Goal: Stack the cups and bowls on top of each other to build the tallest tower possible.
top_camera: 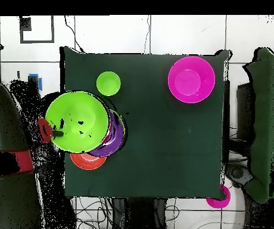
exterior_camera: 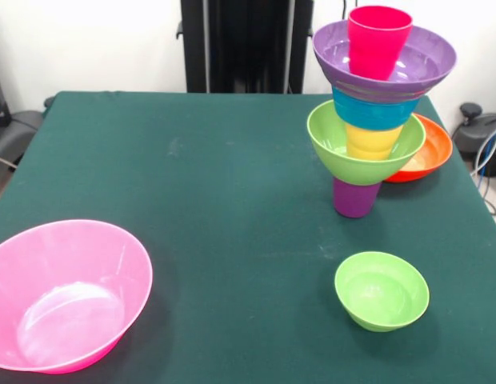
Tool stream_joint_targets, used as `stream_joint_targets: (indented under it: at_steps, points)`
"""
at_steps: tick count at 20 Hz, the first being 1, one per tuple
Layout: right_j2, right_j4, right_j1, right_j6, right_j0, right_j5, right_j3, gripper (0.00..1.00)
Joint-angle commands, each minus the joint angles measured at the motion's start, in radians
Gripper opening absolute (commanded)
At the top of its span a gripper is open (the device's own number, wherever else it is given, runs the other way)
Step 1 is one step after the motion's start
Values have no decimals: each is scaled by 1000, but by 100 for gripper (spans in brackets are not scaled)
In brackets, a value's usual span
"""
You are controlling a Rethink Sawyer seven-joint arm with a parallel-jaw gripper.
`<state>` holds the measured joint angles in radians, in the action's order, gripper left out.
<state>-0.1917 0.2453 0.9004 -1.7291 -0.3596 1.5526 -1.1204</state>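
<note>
Dark green table (exterior_camera: 216, 200) carries the tower (exterior_camera: 368, 128) at its right side in the front view: three cups and two bowls stacked on a purple cup (exterior_camera: 356, 198). Three bowls stand loose: orange-red (exterior_camera: 428, 152), lime green (exterior_camera: 382, 290), pink (exterior_camera: 64, 296). The overhead view shows the tool and arm at its left, the tool ordered closed.

Red-and-black arm (top_camera: 8, 160) at overhead view's left
</note>
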Motion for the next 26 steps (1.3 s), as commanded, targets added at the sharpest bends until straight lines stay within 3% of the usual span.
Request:
stream_joint_targets:
  at_steps: [1,26]
  points:
    - [49,1,-58,-172,-24,-5,-79,0]
    - [38,-2,-81,-209,-33,-73,-102,0]
